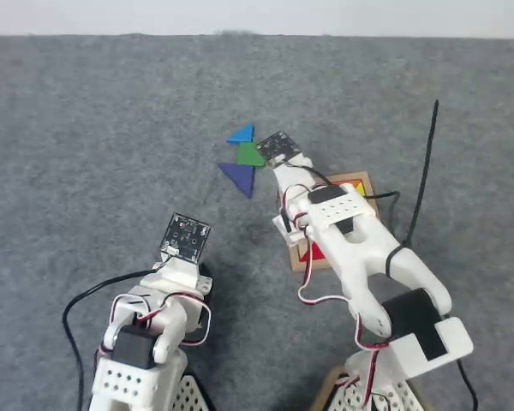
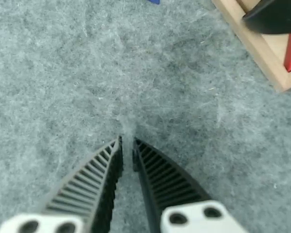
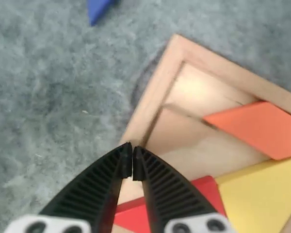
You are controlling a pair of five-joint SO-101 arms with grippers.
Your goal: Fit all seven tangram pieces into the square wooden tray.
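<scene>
The right gripper point(image 3: 132, 158), jaws together, hangs over the rim of the wooden tray point(image 3: 150, 104). A dark blue triangle point(image 1: 239, 177) lies at the tray's ten o'clock. Nearer me, the left gripper point(image 2: 127, 145) sits closed over grey felt point(image 2: 63, 73).

White arms point(image 1: 360, 248) carry black servos point(image 1: 415, 315), red-and-black cables point(image 1: 425, 171) and ribbed black pincer fingers point(image 2: 157, 174).

tray point(image 3: 146, 102): smooth wood | mat point(image 2: 87, 73): fuzzy matt felt | left claw point(image 2: 127, 144): ribbed black plastic
</scene>
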